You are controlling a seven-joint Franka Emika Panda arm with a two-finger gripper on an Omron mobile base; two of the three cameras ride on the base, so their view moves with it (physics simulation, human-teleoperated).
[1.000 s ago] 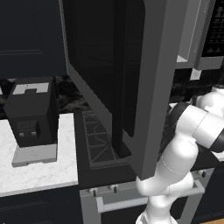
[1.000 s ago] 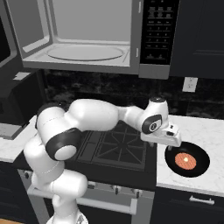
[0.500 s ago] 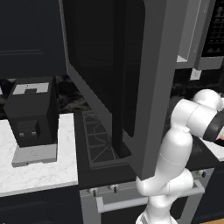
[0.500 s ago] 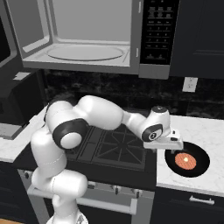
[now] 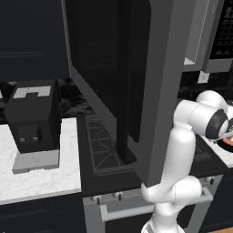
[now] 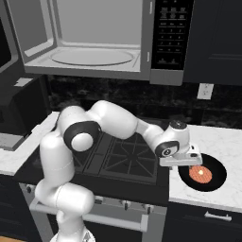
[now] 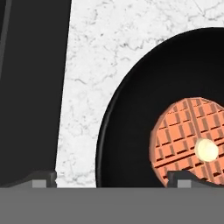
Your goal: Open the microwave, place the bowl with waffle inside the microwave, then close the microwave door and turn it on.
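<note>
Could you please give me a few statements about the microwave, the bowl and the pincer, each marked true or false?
1. The microwave door stands open. True.
2. The bowl sits inside the microwave. False: it rests on the marble counter right of the stove.
3. The pincer is open, with its fingertips astride the bowl's near rim. True.
4. The waffle lies on the counter beside the bowl. False: it lies in the bowl.
5. The microwave's cavity holds a plate of food. False: its turntable is bare.
</note>
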